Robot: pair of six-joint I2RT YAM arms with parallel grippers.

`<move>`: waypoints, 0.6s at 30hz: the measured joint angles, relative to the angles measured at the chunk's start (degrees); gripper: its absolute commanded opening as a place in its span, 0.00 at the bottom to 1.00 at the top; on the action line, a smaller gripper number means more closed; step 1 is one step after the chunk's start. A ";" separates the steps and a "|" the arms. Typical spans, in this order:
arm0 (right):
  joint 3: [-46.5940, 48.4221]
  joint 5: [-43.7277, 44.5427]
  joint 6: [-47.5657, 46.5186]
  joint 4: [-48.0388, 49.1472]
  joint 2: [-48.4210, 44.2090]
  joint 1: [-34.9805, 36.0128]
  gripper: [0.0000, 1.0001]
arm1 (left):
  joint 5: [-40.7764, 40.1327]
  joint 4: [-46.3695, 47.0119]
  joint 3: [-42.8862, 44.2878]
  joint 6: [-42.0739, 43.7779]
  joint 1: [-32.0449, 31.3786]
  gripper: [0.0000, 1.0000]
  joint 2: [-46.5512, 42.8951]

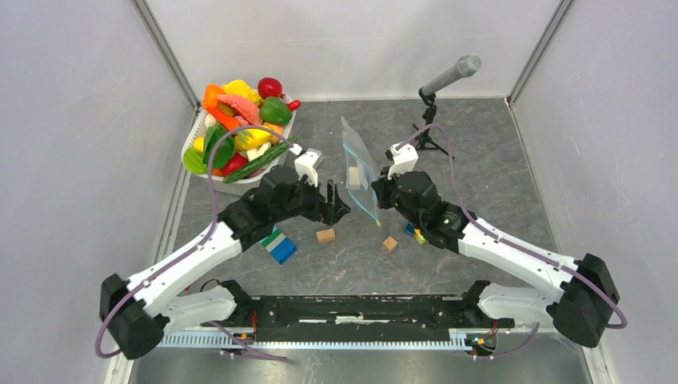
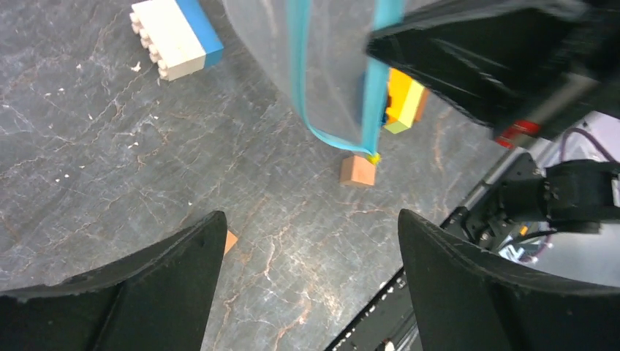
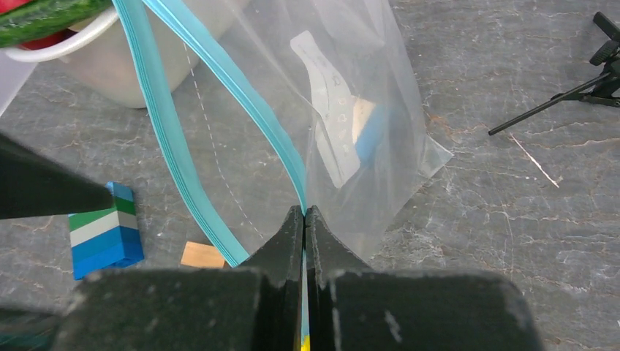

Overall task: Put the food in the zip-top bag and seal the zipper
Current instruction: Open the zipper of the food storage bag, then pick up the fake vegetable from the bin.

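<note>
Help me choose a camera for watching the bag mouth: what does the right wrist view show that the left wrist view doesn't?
Only the right wrist view: the white plastic tub and the black microphone tripod. Only the left wrist view: a yellow-and-orange building block. Both: the right gripper pinched shut on the light-blue zipper strip, the left gripper, open with nothing between its fingers, and the clear crinkly zip-top bag, its mouth parted, over the grey marbled table.

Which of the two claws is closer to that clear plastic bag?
Right. The right gripper pinches the zipper of the bag. The left gripper hangs open just short of it.
</note>
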 measured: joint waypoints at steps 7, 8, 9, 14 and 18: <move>2.45 0.63 -0.44 -0.70 3.23 0.00 0.00 | -1.75 -4.17 0.02 1.68 0.00 1.00 -10.03; 2.58 0.37 -0.55 -0.72 3.39 0.00 0.00 | -3.08 -4.81 0.02 1.88 0.00 1.00 -10.78; 2.69 0.20 -0.72 -0.74 3.50 0.00 0.00 | -5.01 -5.57 0.04 2.32 0.00 1.00 -11.58; 3.69 -1.66 -1.77 -0.96 4.39 -0.02 0.00 | -12.44 -10.19 4.02 6.23 1.66 1.00 -10.73; 3.82 -2.86 -2.27 -0.98 4.61 0.00 0.00 | -12.57 -11.54 12.81 10.58 8.11 1.00 -3.80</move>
